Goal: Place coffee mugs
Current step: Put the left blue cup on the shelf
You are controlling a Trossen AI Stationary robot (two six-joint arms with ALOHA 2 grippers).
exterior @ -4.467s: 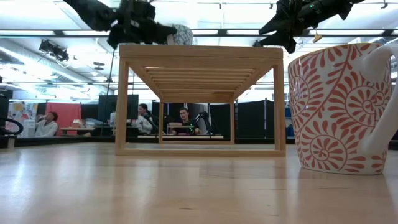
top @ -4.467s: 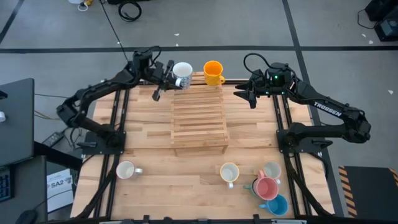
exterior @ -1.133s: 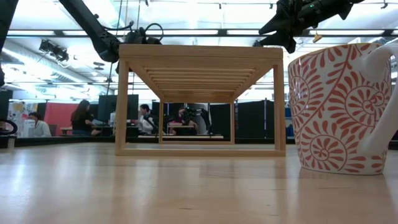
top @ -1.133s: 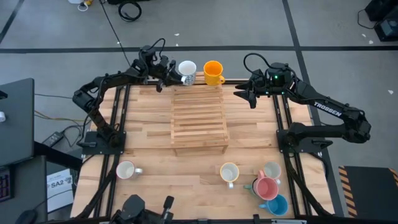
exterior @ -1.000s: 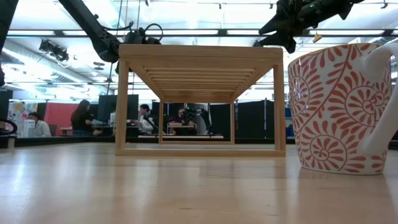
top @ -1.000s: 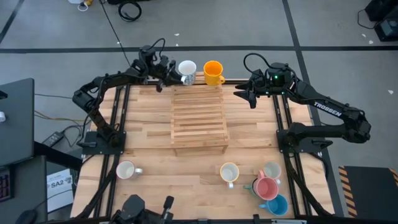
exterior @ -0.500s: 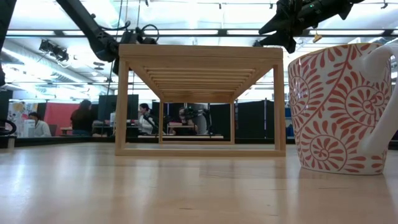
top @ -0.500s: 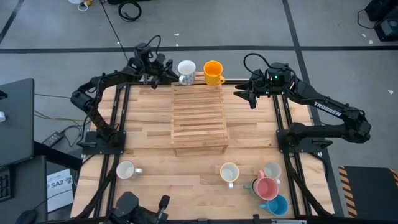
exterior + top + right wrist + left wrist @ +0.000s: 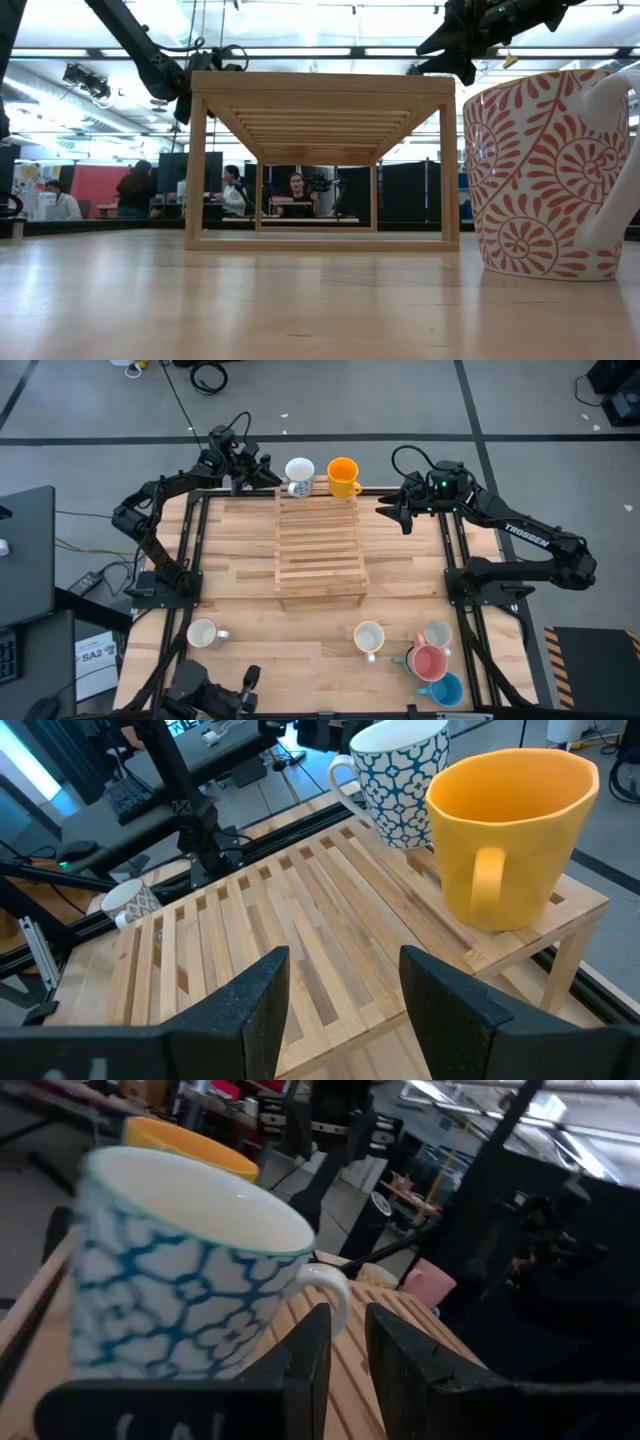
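Glossy ceramic mugs (image 9: 512,830), slatted wooden rack (image 9: 319,550)

Ceiling strip lights (image 9: 330,52) are glaring across the low view, silhouetting the arms; the patterned mug (image 9: 190,1280) is blurring close up, and the table (image 9: 235,565) is showing evenly lit

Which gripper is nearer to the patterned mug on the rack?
Left. The left gripper is just beside the patterned mug; the right gripper waits beyond the orange mug.
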